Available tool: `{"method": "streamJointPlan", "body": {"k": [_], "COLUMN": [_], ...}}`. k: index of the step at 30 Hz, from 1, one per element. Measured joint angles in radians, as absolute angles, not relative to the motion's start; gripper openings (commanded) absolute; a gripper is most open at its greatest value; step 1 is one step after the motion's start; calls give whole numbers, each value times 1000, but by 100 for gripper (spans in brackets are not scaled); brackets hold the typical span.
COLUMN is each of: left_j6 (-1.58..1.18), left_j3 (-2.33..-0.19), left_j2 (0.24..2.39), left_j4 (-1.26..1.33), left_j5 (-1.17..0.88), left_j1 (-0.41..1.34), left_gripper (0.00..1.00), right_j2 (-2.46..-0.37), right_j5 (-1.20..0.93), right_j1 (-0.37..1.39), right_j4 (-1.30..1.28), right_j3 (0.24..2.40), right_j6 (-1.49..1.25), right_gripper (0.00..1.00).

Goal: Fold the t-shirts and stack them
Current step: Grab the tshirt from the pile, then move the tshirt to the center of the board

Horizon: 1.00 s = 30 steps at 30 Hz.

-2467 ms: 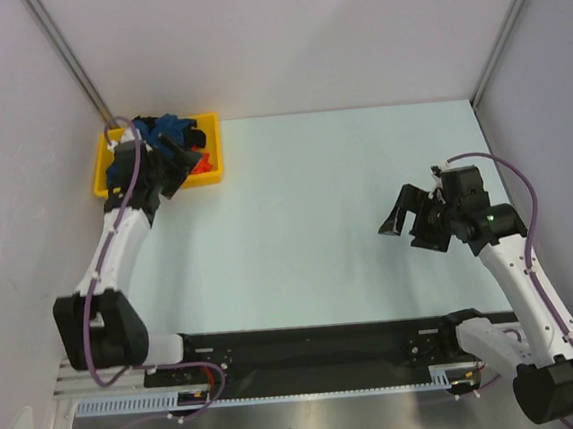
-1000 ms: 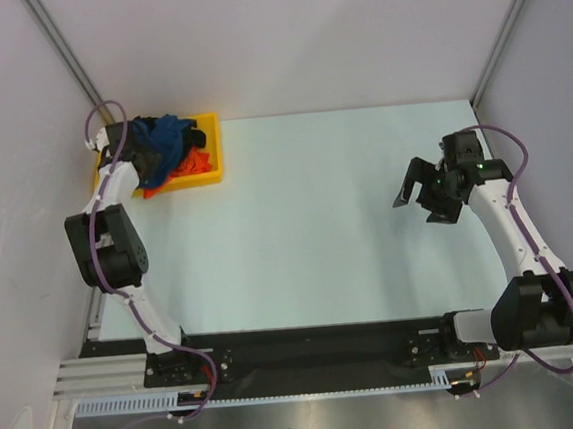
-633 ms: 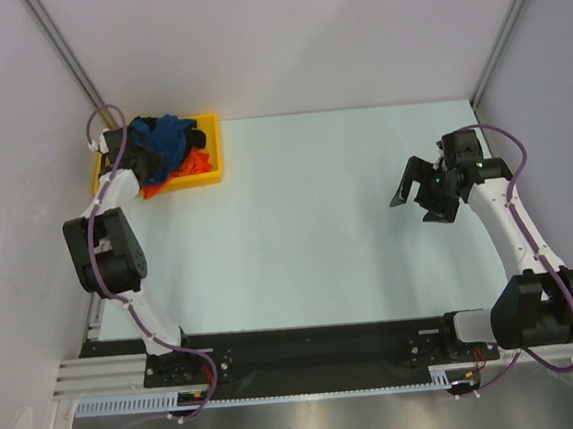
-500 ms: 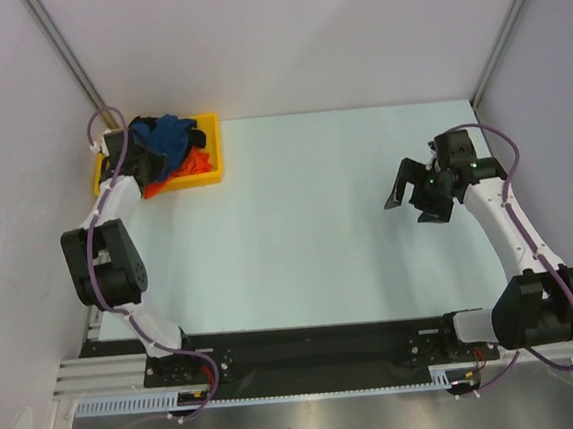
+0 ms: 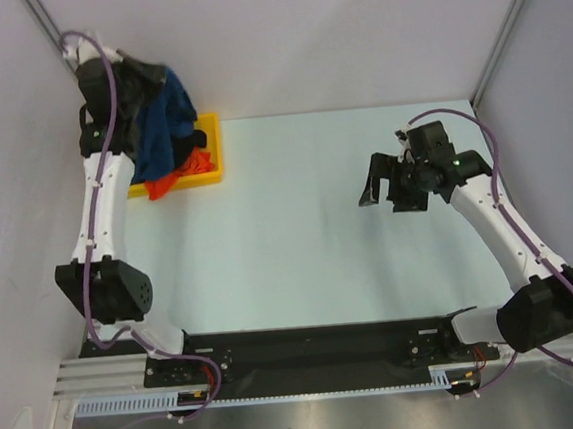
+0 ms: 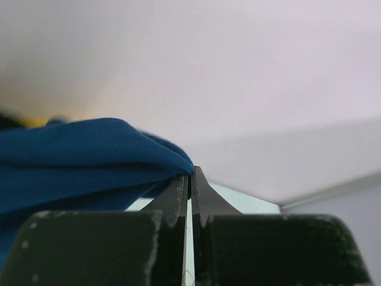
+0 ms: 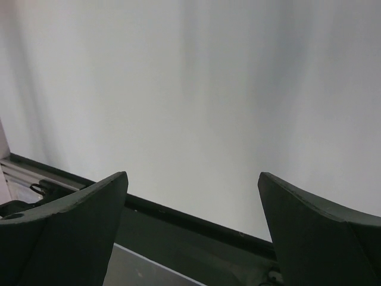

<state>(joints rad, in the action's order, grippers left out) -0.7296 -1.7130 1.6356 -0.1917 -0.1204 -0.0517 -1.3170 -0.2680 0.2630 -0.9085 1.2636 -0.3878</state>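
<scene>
Left gripper (image 6: 189, 176) is pinched tight on the blue t-shirt (image 5: 163, 125), dangling above the yellow tray (image 5: 212, 146) at the desk's (image 5: 298, 234) far left corner. The orange-red t-shirt (image 5: 190, 168) sits in the tray. Right gripper (image 7: 191, 174) is wide open and empty, over the desk's right side.

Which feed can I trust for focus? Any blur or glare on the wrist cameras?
Top external: evenly lit, sharp, no glare, only faint shadows on the table. Left wrist: the blue t-shirt, pinched in the shut left end effector, is soft and out of focus. Right wrist: the open right end effector is dark against a pale, featureless background; no glare.
</scene>
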Motion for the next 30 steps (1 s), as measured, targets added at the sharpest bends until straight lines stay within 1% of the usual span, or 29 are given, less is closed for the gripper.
{"method": "streamJointPlan", "body": {"k": [4, 7, 11, 13, 15, 16, 17, 18, 19, 22, 25, 26, 29, 30], "left_j6": [-611, -562, -539, -532, -522, -522, -523, -522, -522, -530, -510, -501, -476, -466], "left_j3": [-2059, -2211, -2220, -2168, -2060, -2000, -1913, -1806, -1702, -1436, -1301, -1265, -1181, -1160], "left_j2": [1668, 1631, 1502, 1421, 1330, 1293, 1248, 1192, 1145, 1076, 1108, 1129, 1153, 1153], "left_j4": [-304, -318, -327, -334, -345, -348, -349, -335, -336, -380, -473, -508, -604, -627], "left_j5": [-125, -143, -152, -155, -162, -166, -173, -179, -183, -173, -140, -131, -114, -108], "left_j1": [98, 196, 294, 355, 413, 430, 443, 450, 451, 452, 454, 454, 464, 483], "left_gripper": [0, 1, 0, 0, 1, 7, 24, 79, 99, 100, 100, 97, 83, 80], "right_j2": [-1331, -1336, -1336, -1336, -1336, -1335, -1332, -1324, -1313, -1264, -1228, -1222, -1220, -1224], "right_j5": [-289, -297, -300, -294, -281, -274, -267, -261, -257, -252, -255, -262, -296, -313], "right_j1": [263, 277, 293, 293, 293, 293, 293, 293, 293, 293, 293, 293, 294, 295], "right_j4": [-907, -896, -902, -904, -911, -915, -914, -915, -915, -916, -924, -923, -919, -918], "right_j3": [1343, 1367, 1363, 1363, 1363, 1362, 1357, 1348, 1333, 1269, 1208, 1191, 1131, 1103], "right_j6": [-396, -400, -410, -410, -410, -410, -410, -410, -408, -400, -391, -390, -383, -379], "right_gripper": [100, 100, 100, 100, 100, 100, 100, 100, 100, 100, 100, 100, 100, 100]}}
